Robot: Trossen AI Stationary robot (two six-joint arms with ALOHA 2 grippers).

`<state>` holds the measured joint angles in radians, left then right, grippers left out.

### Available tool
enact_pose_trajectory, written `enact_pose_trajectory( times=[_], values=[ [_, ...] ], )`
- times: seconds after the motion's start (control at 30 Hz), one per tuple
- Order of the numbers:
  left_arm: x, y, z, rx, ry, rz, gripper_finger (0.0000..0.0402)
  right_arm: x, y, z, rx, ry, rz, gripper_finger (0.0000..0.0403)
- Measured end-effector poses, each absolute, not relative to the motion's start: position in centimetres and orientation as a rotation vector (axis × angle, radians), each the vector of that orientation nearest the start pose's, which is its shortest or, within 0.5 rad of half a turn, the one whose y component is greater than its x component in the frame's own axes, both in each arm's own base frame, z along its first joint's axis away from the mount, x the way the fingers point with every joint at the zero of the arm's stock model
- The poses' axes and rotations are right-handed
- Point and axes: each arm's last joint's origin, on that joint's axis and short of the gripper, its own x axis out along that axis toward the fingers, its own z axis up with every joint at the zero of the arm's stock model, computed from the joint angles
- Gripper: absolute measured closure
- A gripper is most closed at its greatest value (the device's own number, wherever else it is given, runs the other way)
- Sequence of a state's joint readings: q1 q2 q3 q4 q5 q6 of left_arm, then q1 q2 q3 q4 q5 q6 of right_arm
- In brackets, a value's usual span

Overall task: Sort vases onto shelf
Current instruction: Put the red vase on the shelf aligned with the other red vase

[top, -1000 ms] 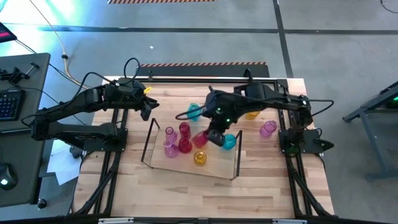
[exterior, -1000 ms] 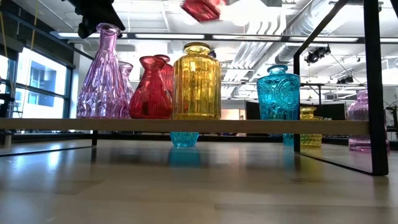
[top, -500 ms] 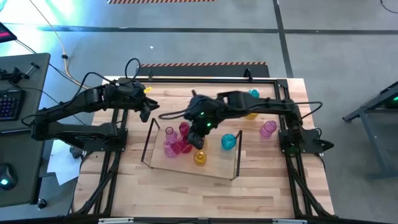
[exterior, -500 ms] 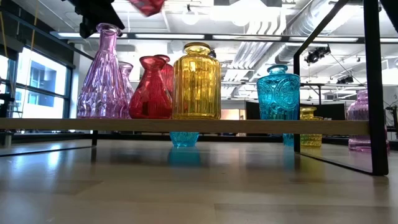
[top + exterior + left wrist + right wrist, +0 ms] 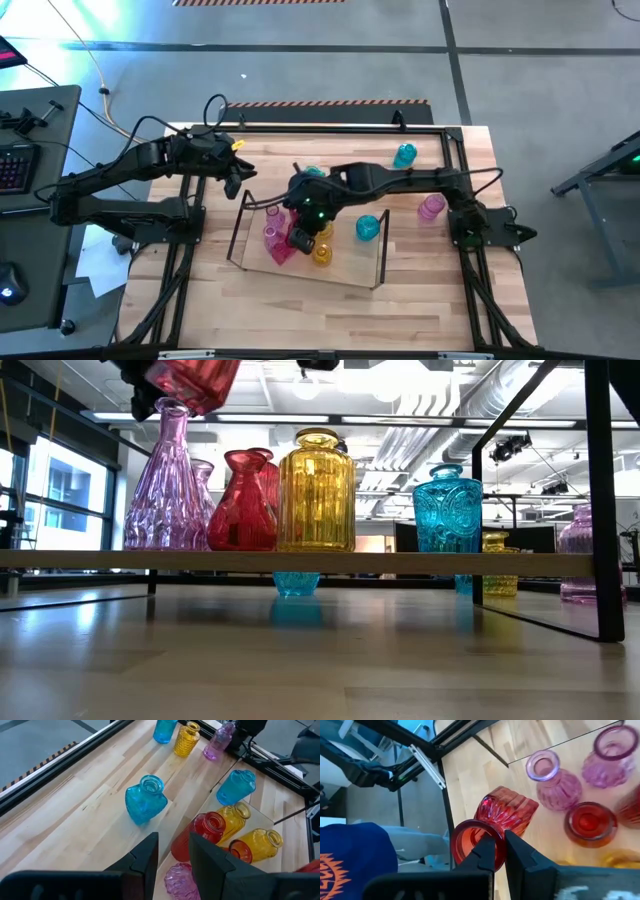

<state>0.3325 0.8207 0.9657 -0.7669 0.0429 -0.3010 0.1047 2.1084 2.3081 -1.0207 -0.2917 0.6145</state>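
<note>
Right end effector point(image 5: 500, 851) clamped on rim of red vase point(image 5: 497, 820), held tilted in the air above shelf point(image 5: 355, 273), over its end nearer the left arm. Same vase seen hanging at upper corner in low view, just above tall pink vase point(image 5: 165, 485).

On shelf: 2 pink vases, 2 red vases point(image 5: 243, 505), 2 yellow vases point(image 5: 316, 490), cyan vase point(image 5: 448, 510). Off shelf, on wooden surface point(image 5: 300, 310): cyan vase point(image 5: 145, 800) behind shelf, another cyan vase point(image 5: 404, 154) near far edge, pink vase point(image 5: 431, 207) toward right arm base, small yellow vase point(image 5: 186, 740).

Left end effector point(image 5: 172, 852) parked above surface beside shelf end, fingers partly apart, holding nothing.
</note>
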Motion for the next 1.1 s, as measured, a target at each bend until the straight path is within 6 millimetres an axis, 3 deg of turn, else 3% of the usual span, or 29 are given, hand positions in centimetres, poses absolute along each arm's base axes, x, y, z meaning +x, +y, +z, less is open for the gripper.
enact_pose_trajectory(
  times=[0.3,0.63,1.1],
  values=[
    [14.4,4.9,33.5,-0.391,0.577,0.369,0.0303,45.3,5.7,35.2,0.665,0.968,0.093,0.0403],
    [14.3,4.8,33.3,-0.403,0.599,0.375,0.0303,46.7,6.1,31.2,0.613,1.100,0.077,0.0403],
    [14.3,4.8,33.3,-0.421,0.596,0.381,0.0303,47.2,5.7,29.4,0.518,1.150,0.149,0.0403]
  ],
)
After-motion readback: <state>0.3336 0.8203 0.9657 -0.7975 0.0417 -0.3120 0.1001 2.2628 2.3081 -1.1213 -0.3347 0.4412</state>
